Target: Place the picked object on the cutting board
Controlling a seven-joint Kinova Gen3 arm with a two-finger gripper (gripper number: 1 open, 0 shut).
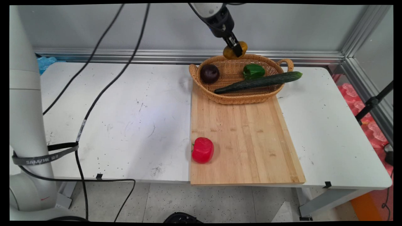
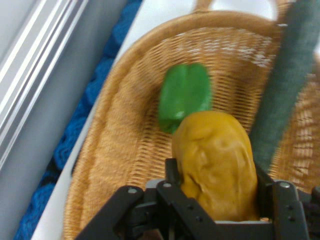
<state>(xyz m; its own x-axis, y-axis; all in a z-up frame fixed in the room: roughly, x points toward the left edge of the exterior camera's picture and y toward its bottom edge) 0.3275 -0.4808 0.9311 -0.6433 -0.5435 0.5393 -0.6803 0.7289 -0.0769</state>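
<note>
The black two-finger gripper [image 1: 235, 47] pinches a lumpy yellow-brown potato [image 2: 216, 160] above the oval wicker basket's [image 1: 201, 82] far rim, over a green pepper [image 2: 184, 95], long cucumber [image 1: 260, 82] and dark purple onion [image 1: 209, 73].

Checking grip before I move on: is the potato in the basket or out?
Out: the claw holds the potato in the air above the basket.

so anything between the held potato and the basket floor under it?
Gripper holds the potato above the basket's far rim. Green pepper and cucumber lie close below; bare wicker shows between and beside them.
</note>
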